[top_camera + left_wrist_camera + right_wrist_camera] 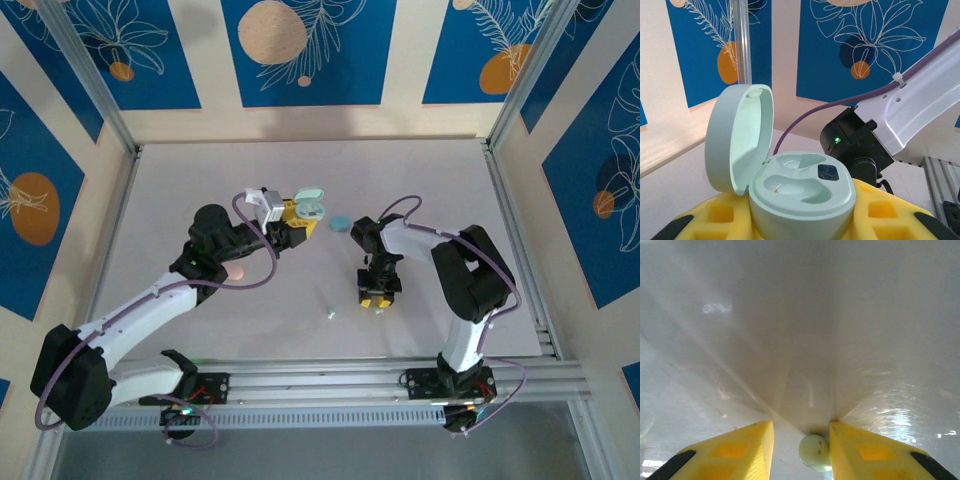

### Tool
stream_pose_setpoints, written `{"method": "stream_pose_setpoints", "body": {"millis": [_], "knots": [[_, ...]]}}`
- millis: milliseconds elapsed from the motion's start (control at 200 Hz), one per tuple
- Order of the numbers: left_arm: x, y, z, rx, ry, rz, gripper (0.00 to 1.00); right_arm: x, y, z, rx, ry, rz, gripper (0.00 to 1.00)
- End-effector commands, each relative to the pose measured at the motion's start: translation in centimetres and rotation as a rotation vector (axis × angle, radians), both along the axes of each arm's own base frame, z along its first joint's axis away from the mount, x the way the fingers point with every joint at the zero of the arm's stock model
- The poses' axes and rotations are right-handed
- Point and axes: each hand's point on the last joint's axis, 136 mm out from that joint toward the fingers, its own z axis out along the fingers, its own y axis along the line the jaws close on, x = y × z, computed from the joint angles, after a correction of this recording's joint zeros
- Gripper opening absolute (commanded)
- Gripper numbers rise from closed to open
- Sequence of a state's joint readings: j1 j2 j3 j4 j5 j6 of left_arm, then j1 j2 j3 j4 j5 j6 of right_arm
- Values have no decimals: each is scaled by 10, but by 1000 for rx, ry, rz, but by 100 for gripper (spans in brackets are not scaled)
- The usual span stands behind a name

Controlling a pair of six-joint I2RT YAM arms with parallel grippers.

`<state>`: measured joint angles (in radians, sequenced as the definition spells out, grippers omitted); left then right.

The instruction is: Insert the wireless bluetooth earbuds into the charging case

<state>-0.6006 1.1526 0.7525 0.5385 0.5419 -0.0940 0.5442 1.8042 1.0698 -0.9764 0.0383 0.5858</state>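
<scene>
While your left gripper (802,225) is clamping the charging case (800,192), lid raised, your right gripper (802,440) is pointing down at the table (800,315), jaws spread around a mint earbud (814,452); a second earbud (329,313) is lying nearby.

The mint charging case (802,195) sits clamped in the yellow left gripper (801,224), its lid (742,137) swung up and standing at the left. Two moulded wells (795,186) face upward. Behind it, the right arm (900,115) shows a green light (836,139) and a purple cable (840,102).
</scene>
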Motion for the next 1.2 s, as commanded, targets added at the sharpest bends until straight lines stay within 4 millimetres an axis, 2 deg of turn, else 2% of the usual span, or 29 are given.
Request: {"method": "stream_pose_setpoints", "body": {"millis": [0, 300, 620, 850, 1025, 1196], "knots": [[-10, 0, 6, -3, -49, -30, 28, -10, -8, 4, -39, 11, -18, 37], [-13, 1, 6, -6, -51, -31, 28, -14, -9, 4, -33, 10, -34, 36], [-13, 1, 7, -9, -50, -29, 28, -6, -14, 1, -68, -38, -37, 26], [-11, 1, 6, -7, -47, -29, 28, 2, -7, 9, -28, -77, -41, 19], [-9, 2, 5, -3, -50, -15, 28, 13, 9, 27, 98, -129, -58, 19], [-7, 6, 5, 2, -59, 18, 28, 41, 48, 75, 436, -260, -103, 19]]}}
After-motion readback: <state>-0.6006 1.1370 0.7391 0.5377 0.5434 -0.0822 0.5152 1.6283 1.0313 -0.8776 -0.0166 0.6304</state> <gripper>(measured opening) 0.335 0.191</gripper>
